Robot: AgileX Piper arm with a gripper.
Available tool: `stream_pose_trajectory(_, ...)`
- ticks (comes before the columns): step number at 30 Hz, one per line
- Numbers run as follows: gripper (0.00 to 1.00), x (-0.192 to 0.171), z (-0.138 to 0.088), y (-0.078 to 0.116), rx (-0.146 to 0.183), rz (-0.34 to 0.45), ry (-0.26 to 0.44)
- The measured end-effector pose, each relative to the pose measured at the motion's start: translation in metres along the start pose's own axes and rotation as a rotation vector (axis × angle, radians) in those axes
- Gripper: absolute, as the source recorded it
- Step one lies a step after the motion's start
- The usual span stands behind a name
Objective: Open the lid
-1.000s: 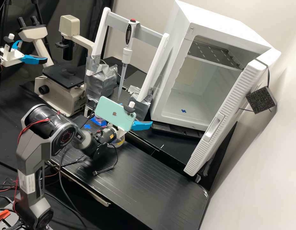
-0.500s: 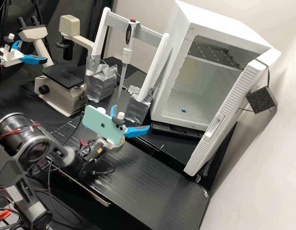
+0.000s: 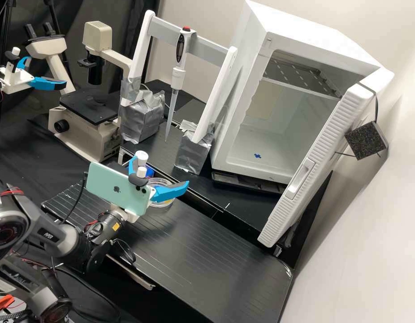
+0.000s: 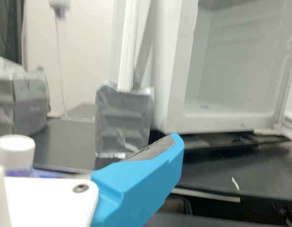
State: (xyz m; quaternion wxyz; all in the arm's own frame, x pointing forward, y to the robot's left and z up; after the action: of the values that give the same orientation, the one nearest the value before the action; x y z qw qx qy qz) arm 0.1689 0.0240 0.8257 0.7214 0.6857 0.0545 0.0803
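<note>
Near the tool (image 3: 162,170); white lid (image 3: 141,155)

A hand could pass over the near bench (image 3: 207,242), with the bottle (image 3: 141,157) and foil-wrapped bases (image 3: 192,152) beyond.

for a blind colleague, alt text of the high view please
Robot arm with its claw open near a clear dish and a white-capped bottle on a black bench. Behind: microscope, pipette on a stand, open white cabinet.

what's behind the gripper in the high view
A clear round dish, crossed by one blue finger, and a white-capped container, partly covered; what the phone hides can't be seen.
</note>
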Motion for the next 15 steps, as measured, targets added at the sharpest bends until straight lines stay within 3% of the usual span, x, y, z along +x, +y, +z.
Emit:
stream_pose_trajectory(5,1.00,-0.002,0.011,-0.001,-0.026,-0.056,-0.029)
stream_pose_trajectory(15,1.00,-0.009,0.017,0.003,-0.013,-0.104,-0.032)
